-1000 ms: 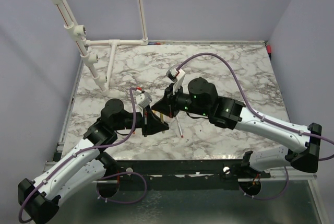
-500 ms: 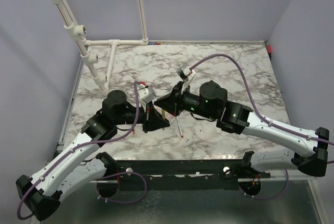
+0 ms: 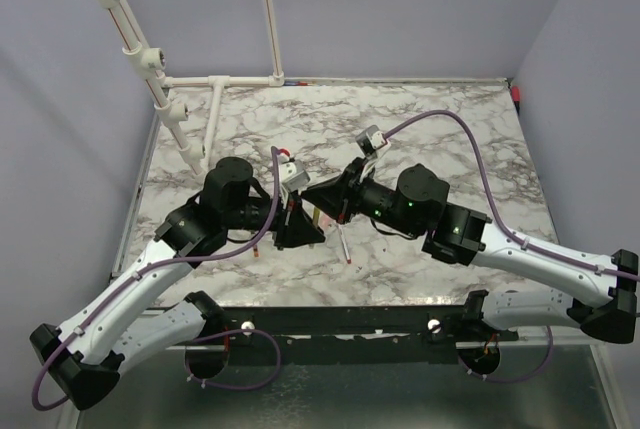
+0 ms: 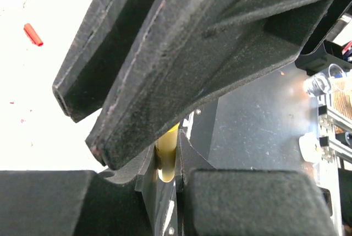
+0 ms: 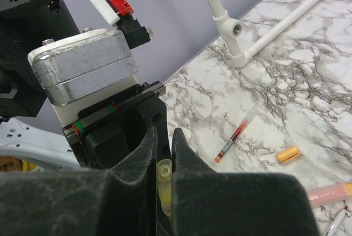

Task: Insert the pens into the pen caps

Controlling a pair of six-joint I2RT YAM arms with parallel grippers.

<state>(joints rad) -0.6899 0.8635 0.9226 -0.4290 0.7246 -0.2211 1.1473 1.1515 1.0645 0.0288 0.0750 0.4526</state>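
Near-edge centre of the white marble-pattern bench: left end effector and right end effector meet tip to tip.

Left wrist view: left closed on a yellow plastic barrel; small red cap lies loose.

Right wrist view only: right clamped on a pale yellow hollow tube. Beyond it lie a yellow-orange stubby cap, a clear red-ink pen and a salmon-pink pen, print unreadable.

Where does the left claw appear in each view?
Top: left claw just left of centre.
Left wrist: its fingers along the bottom, a yellow piece between them.
Right wrist: claw at upper left, below a silver block.
Landmark: the right claw, facing it in all views.
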